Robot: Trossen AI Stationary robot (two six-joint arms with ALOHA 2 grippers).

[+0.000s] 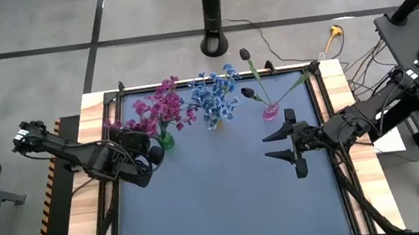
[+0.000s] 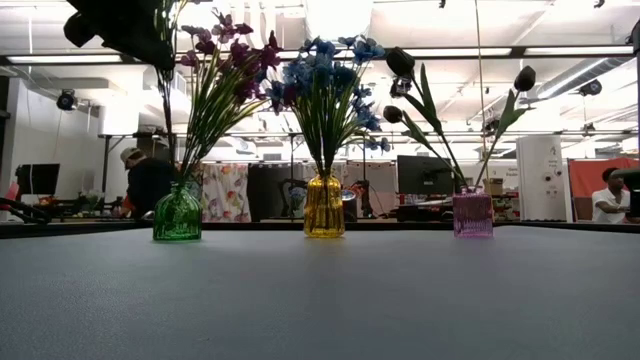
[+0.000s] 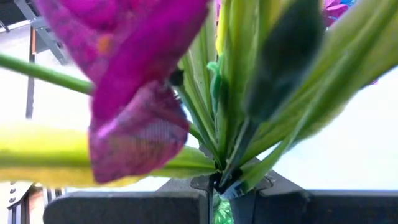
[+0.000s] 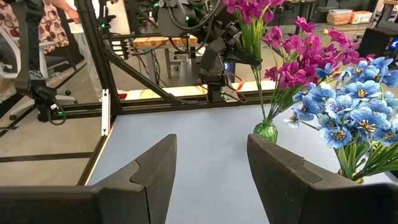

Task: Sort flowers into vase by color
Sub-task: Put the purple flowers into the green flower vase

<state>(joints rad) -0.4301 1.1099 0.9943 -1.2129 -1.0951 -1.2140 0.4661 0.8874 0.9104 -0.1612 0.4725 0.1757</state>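
Three small glass vases stand in a row at the table's far side. The green vase (image 2: pixel 178 215) holds magenta-pink sprigs (image 1: pixel 161 107). Blue sprigs (image 1: pixel 216 96) fill the yellow vase (image 2: pixel 323 207). The pink vase (image 2: pixel 472 213) carries dark purple buds (image 1: pixel 244 54) on leaning stems. My left gripper (image 1: pixel 149 150) is beside the green vase, up among the magenta sprigs, shut on their green stems. My right gripper (image 1: pixel 280 145) hovers open near the pink vase, on its near side, touching nothing. My left gripper (image 3: pixel 217 186) pinches green stems (image 3: pixel 219 171) of the magenta sprigs between its two fingers, partway up, above the green vase's mouth (image 4: pixel 266 124). One stem or more, I cannot tell. It comes from the table's left side. The stems stand about upright and run down into the vase.
The blue mat (image 1: pixel 229 204) in front of the vases shows bare. A black frame (image 1: pixel 331 118) edges the table. The right gripper's open fingers (image 4: pixel 155 174) face the green vase across the mat. People and desks show in the room beyond the far edge.
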